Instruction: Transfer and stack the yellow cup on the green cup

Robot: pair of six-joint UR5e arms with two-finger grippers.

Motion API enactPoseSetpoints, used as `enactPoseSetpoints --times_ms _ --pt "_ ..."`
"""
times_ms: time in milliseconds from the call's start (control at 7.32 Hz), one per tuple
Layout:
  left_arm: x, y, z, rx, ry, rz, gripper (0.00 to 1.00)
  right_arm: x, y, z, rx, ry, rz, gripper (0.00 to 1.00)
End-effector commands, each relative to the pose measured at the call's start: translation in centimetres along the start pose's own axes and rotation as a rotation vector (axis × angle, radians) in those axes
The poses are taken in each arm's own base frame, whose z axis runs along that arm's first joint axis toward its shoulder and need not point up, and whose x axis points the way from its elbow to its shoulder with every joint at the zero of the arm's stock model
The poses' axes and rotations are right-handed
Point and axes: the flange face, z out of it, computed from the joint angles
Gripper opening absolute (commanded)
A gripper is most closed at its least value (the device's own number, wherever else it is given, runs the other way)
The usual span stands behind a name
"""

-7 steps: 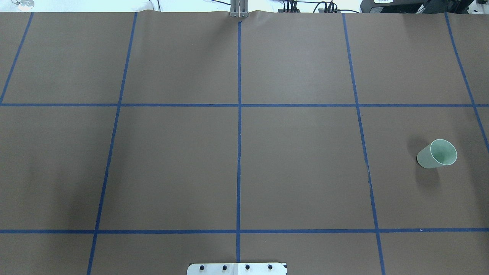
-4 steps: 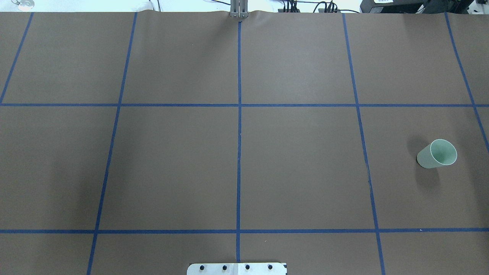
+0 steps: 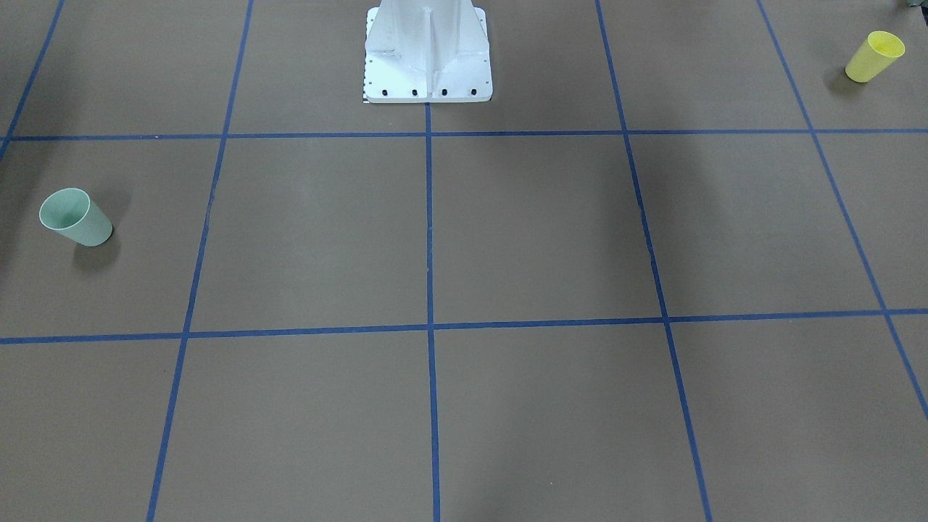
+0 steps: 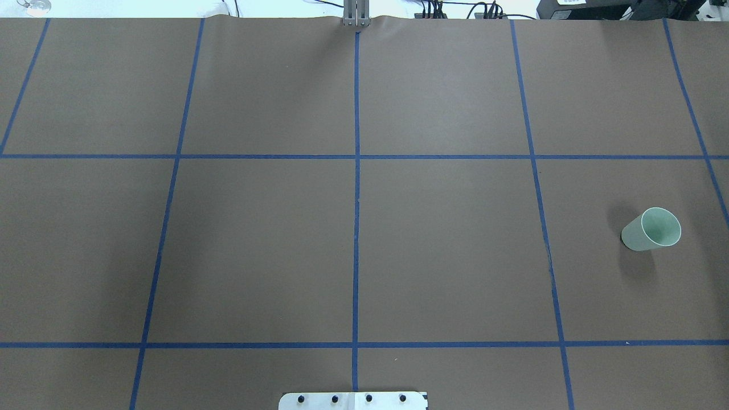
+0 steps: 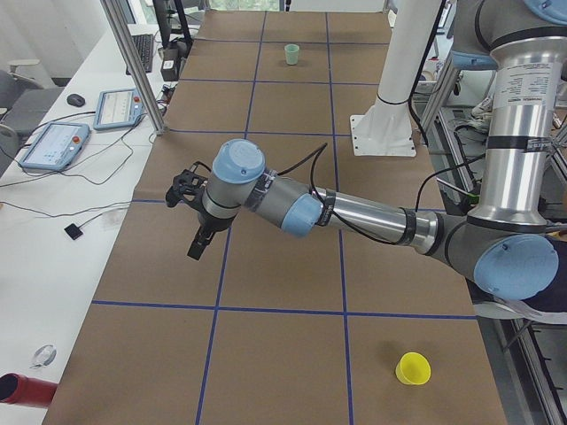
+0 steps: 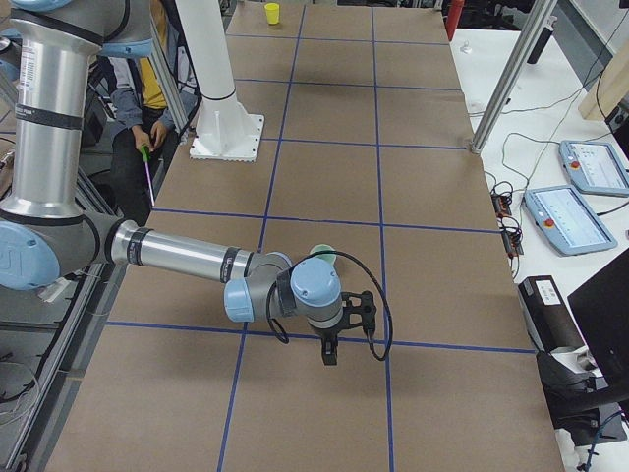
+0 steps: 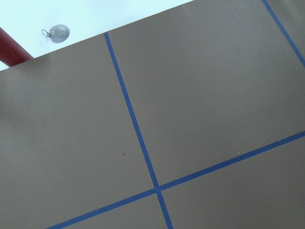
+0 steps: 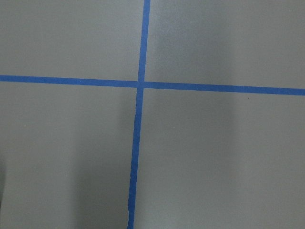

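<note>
Brown paper covers a long counter point(image 4: 256, 256), marked into large squares by blue tape lines point(image 4: 356, 228). At the robot's edge stands the white robot pedestal point(image 3: 428, 58). Two small plastic tumblers stand upright on the paper, mouths up, well apart at opposite ends of the counter. The yellow cup point(image 3: 874, 56) sits at the end on the robot's left, close to the robot's edge and outside the overhead camera's frame. The green cup point(image 4: 652, 229) sits at the end on the robot's right, in the middle row of squares, inside the second-to-last square before that end. The left arm point(image 5: 354, 211) stretches out high over the counter, and the left claw point(image 5: 197, 246) points downward above the paper, well apart from the yellow cup and touching nothing. The right arm point(image 6: 187, 258) reaches out lower, with the right claw point(image 6: 330, 354) pointing down above a blue tape line; from the side camera the green cup shows just behind its wrist. Both claws appear only in the side views, and their fingers are spread wide. Each wrist camera shows brown paper and crossing tape, and the left one also shows some white bench beyond the paper. Two handheld control screens point(image 5: 56, 144) lie on a white side bench.
</note>
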Motion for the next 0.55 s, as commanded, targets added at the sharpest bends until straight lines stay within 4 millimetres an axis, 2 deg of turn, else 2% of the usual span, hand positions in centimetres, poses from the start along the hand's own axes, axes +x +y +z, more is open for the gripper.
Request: enactPoseSetpoints --times_ms 0,137,273,410 --pt "2.3 -0.7 -3.2 0.097 -0.105 -0.223 1.00 0.3 0.5 0.3 -0.008 -0.001 0.007 1.00" --pt "3.3 -1.1 -3.6 0.133 -0.145 -0.305 1.00 0.4 0.8 0.4 -0.011 0.001 0.011 1.00" --pt "3.2 -1.4 -4.4 0.193 -0.219 -0.396 1.00 0.5 0.8 0.4 -0.012 0.004 0.012 1.00" --pt "3.5 -1.8 -4.4 0.240 -0.291 -0.464 1.00 0.5 0.8 0.4 -0.012 0.004 0.012 1.00"
